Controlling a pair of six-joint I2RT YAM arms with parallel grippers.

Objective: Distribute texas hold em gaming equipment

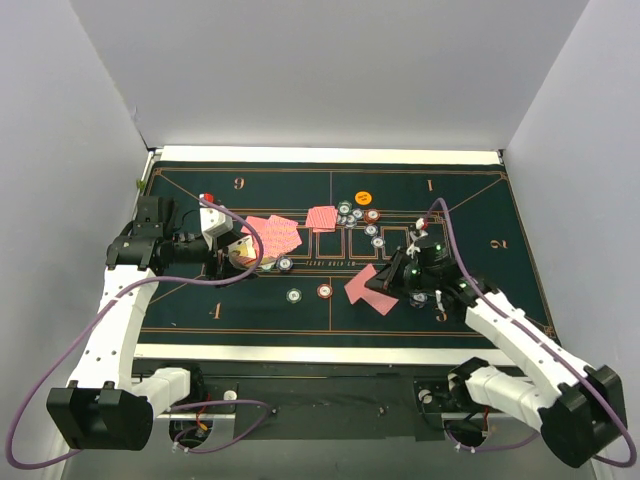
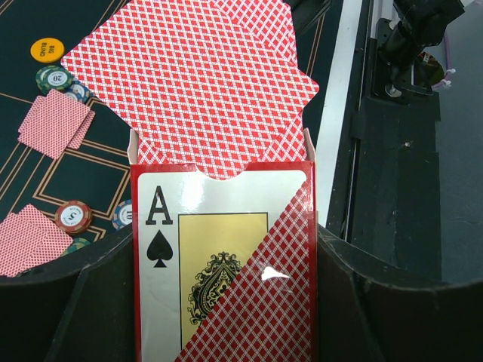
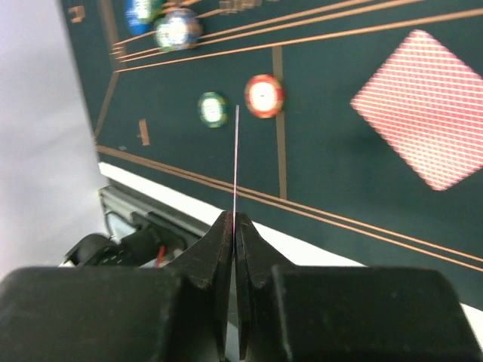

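Cards (image 2: 189, 83) have red-and-white lattice backs; the mat (image 1: 250, 310) is dark green with orange lines.

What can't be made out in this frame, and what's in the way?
- Right wrist: the card in the right gripper shows edge-on, so its face is unseen.
- Right wrist: the far chips are blurred, values unreadable.
- Left wrist: the card box is cut off by the bottom edge; the cards inside are hidden.
- Top external: markings on the centre chips are too small.

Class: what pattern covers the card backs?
Red-and-white crosshatch on the card backs, clearest in left wrist view.
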